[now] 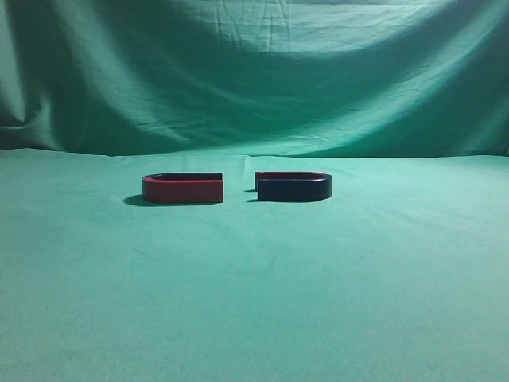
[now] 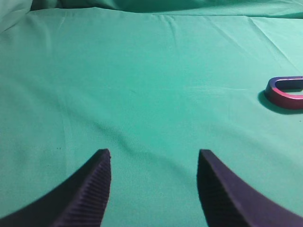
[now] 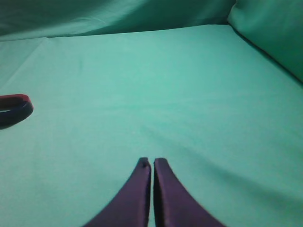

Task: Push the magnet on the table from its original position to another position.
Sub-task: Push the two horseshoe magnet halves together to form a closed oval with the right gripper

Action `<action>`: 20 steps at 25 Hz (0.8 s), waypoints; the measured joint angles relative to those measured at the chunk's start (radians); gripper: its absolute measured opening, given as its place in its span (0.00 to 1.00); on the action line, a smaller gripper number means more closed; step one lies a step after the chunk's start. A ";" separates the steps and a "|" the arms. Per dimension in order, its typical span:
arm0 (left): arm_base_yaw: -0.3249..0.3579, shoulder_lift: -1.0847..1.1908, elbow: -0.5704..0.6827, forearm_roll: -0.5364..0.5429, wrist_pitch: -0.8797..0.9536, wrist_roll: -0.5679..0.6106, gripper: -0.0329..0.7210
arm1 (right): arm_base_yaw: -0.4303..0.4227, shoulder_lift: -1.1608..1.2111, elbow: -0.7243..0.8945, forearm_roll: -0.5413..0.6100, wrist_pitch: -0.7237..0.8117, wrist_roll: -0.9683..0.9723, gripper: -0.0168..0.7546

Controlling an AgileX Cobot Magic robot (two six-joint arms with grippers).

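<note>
The magnet [image 1: 293,187] is sitting untouched on the table [image 1: 254,302], right of the red magnet [image 1: 183,189], while the right claw [image 3: 152,163], pressed closed, and the left claw [image 2: 154,156], partly open, are waiting far away.

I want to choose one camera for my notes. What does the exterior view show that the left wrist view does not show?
Only the exterior view shows the magnet, dark on its near side, lying right of the red-sided magnet with a gap between their open ends, and the green backdrop drape in full. Only the left wrist view shows the left gripper, its fingers apart and holding nothing, above bare cloth. Both views share the table and the red-sided magnet, which the left wrist view cuts off at its right edge.
</note>
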 joint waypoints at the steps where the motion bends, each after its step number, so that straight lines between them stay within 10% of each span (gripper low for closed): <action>1: 0.000 0.000 0.000 0.000 0.000 0.000 0.54 | 0.000 0.000 0.000 0.000 0.000 0.000 0.02; 20: 0.000 0.000 0.000 0.000 0.000 0.000 0.54 | 0.000 0.000 0.000 0.000 0.000 0.000 0.02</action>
